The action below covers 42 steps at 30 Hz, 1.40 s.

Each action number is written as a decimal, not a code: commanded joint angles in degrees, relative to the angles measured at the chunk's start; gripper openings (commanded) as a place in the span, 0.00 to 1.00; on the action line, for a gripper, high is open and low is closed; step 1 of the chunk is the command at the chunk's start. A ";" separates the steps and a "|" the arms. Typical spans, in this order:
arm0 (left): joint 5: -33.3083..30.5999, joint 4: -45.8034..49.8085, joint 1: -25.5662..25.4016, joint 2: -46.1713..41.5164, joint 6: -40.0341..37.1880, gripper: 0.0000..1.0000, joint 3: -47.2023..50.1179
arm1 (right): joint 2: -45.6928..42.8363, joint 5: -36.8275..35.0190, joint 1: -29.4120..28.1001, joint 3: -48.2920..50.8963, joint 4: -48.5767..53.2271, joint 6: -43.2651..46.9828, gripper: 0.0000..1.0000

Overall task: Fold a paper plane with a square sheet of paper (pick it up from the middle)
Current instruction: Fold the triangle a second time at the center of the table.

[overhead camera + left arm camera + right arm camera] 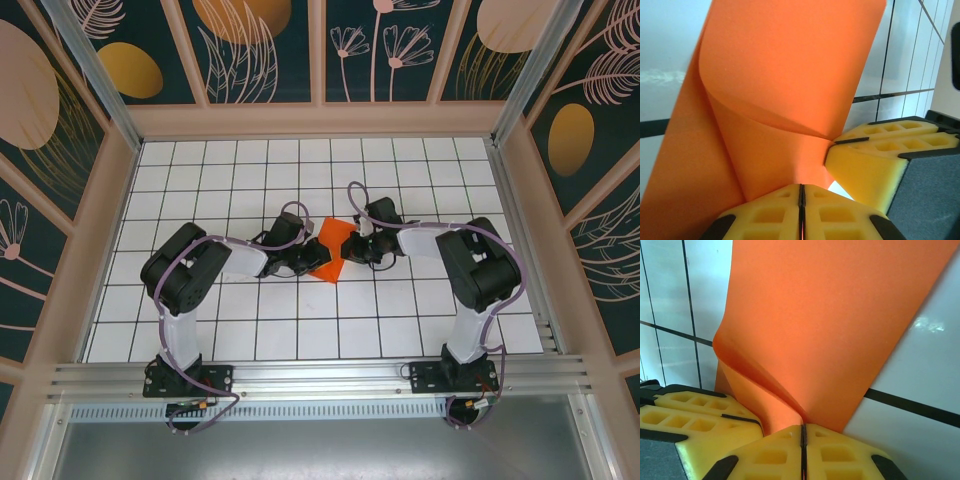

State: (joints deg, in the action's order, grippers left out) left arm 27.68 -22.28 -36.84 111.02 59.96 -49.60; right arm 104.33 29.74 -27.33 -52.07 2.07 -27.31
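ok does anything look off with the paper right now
The orange paper looks buckled rather than flat. Pinched close together by the left gripper and the right gripper, it curls into a soft, uncreased bend between them. No tears visible.

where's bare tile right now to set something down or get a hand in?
Free: the back rows of the table, between the rear wall and the arms, and the near middle tiles between the left arm base and right arm base. Crowded: the centre, where the left tool and right tool both pinch the orange paper.
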 commanded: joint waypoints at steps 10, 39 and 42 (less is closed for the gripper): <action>-7.11 9.19 -0.40 1.04 0.65 0.11 0.19 | -6.37 -3.50 -1.97 1.37 0.50 0.17 0.16; -5.98 7.07 -0.38 -3.90 -7.20 0.10 -4.13 | 4.54 -8.19 -2.55 -3.12 9.56 4.99 0.07; -7.02 8.41 -0.42 -2.34 -6.88 0.10 -4.62 | 4.79 -8.02 -2.55 -3.16 9.54 5.16 0.07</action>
State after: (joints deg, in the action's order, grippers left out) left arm 22.11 -16.64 -37.52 107.68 54.74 -53.17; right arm 105.71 26.41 -29.74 -55.61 7.60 -23.90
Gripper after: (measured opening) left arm 0.103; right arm 0.074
